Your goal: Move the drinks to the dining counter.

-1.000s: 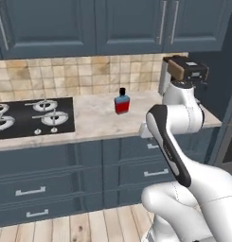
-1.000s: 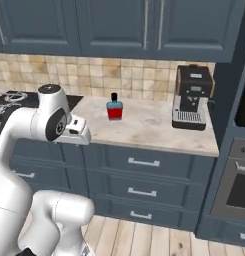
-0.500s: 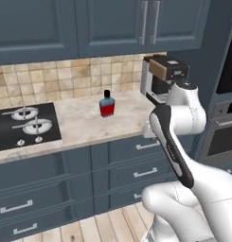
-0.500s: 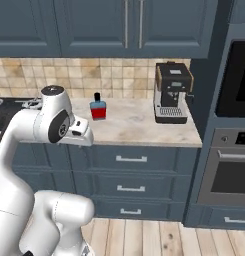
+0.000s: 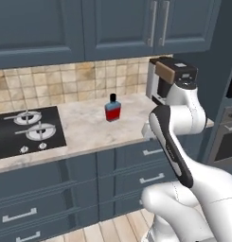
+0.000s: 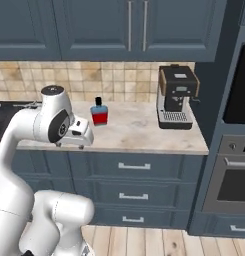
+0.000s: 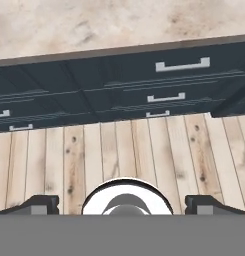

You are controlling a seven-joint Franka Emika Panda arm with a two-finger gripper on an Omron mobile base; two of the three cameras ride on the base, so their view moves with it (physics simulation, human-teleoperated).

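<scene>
standing on counter, bottle (image 5: 112, 108) beyond open pincer (image 7: 121, 204)

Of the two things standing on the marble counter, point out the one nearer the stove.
The flat blue bottle with the red label and black cap; it stands mid-counter beside the stove, while the coffee machine sits at the far end.

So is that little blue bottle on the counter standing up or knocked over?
Standing upright. The blue bottle sits on its base on the marble counter, black cap pointing straight up, red label facing out, in both base views.

Base views share counter (image 5: 89, 127) — hand view faces floor (image 7: 119, 150).
</scene>
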